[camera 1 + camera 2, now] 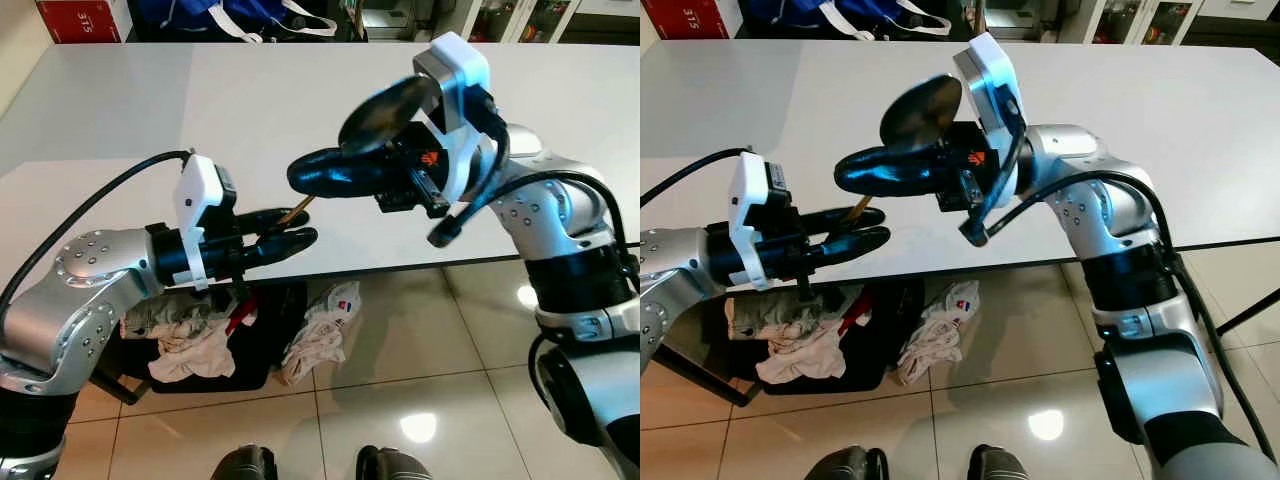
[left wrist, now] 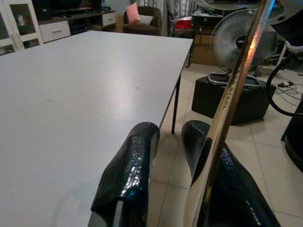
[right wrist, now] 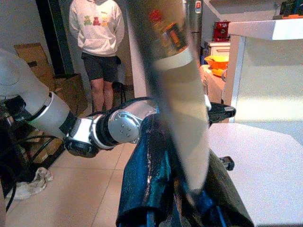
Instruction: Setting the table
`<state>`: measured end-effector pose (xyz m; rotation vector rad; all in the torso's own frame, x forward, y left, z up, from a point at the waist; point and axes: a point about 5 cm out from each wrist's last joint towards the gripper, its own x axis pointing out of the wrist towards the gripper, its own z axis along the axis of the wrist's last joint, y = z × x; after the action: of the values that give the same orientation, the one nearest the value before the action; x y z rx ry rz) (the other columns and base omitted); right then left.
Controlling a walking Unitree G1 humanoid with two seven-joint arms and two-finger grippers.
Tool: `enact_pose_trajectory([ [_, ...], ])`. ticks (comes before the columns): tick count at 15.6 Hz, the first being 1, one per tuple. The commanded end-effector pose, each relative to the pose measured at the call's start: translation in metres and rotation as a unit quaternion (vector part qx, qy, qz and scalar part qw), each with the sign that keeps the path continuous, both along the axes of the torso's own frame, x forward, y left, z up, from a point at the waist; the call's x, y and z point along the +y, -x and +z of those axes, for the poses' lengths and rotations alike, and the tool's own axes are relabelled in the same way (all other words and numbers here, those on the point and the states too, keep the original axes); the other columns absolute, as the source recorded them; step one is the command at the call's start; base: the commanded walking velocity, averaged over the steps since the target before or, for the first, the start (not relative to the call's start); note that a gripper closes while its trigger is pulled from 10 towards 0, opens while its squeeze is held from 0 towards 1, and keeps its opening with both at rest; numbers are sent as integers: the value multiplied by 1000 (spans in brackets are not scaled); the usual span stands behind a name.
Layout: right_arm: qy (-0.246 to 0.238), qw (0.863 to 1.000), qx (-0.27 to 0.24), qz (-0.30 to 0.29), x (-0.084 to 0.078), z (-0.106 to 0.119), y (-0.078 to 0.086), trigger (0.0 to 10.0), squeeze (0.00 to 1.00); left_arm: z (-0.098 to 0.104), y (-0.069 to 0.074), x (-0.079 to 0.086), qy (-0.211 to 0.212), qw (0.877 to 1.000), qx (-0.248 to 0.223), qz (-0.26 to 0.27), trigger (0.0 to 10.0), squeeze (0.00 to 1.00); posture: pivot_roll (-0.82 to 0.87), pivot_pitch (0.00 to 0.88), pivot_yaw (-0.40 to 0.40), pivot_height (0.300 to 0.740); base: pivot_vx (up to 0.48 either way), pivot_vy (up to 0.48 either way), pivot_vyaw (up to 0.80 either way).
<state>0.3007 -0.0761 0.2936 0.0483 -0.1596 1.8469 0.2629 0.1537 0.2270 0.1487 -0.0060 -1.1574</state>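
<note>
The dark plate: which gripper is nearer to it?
Right. The right gripper holds the dark plate over the white table; the left gripper sits lower at the table edge, open around a gold utensil.

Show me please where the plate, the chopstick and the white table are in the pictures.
plate [image 1: 385, 112]: left eye view, on its dark round face.
chopstick [image 2: 236, 82]: left wrist view, on the middle of the golden stick.
white table [image 1: 250, 110]: left eye view, on a bare part of its top.
</note>
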Motion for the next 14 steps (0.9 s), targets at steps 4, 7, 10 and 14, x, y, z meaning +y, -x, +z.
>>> enact_pose_trajectory([
  [4, 20, 998, -7, 55, 10, -5, 13, 0, 0, 5, -9, 3, -14, 999, -11, 36, 0, 0, -72, 107, -53, 740, 0, 0, 0],
  [7, 17, 998, -9, 52, 12, -6, 13, 0, 0, 3, -11, 4, -20, 998, -10, 50, 0, 0, -69, 107, -55, 740, 0, 0, 0],
  [10, 15, 999, -11, 44, 13, -7, 12, 0, 0, 1, -16, 5, -19, 997, -14, 73, 0, 0, -70, 107, -59, 740, 0, 0, 0],
  [14, 16, 999, -18, 40, 13, -8, 11, 0, 0, 2, -20, 6, -16, 996, -25, 90, 0, 0, -71, 105, -61, 740, 0, 0, 0],
])
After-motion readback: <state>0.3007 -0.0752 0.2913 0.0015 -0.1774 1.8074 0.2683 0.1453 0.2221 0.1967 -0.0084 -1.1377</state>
